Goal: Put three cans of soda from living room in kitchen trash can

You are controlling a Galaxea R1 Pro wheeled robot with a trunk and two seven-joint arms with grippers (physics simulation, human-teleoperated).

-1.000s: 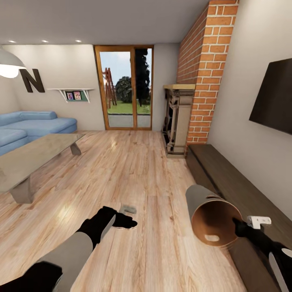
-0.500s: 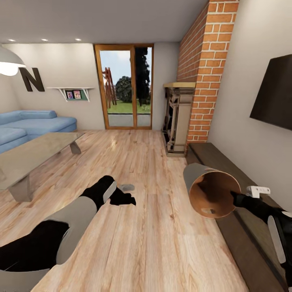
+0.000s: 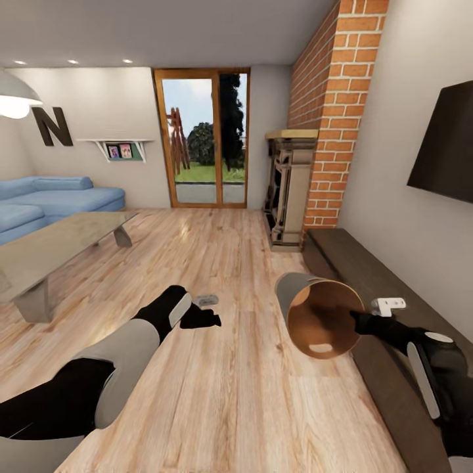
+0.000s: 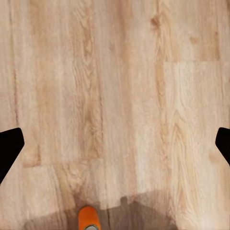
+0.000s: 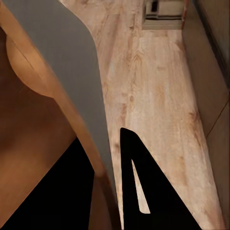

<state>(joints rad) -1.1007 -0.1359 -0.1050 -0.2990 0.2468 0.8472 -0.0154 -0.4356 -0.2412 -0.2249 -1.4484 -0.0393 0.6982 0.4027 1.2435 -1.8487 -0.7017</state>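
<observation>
In the left wrist view an orange can of soda rests on the light wood floor, at the picture's edge. My left gripper hangs open above the floor, its black fingertips far apart and nothing between them. In the head view the left gripper is low over the floor, with a small silver-grey part of it showing on its far side. My right gripper is shut on the rim of the tash can, which is held off the floor and tipped so its brown inside faces me. The rim sits between the right fingers.
This is the living room. A glass-topped low table and blue sofa stand at the left. A brick fireplace and a long dark low cabinet line the right wall. A glass door is straight ahead across open floor.
The right gripper has carried the tash can up and to the left. The left forearm has lifted and drawn back a little. The whole view has shifted slightly.
</observation>
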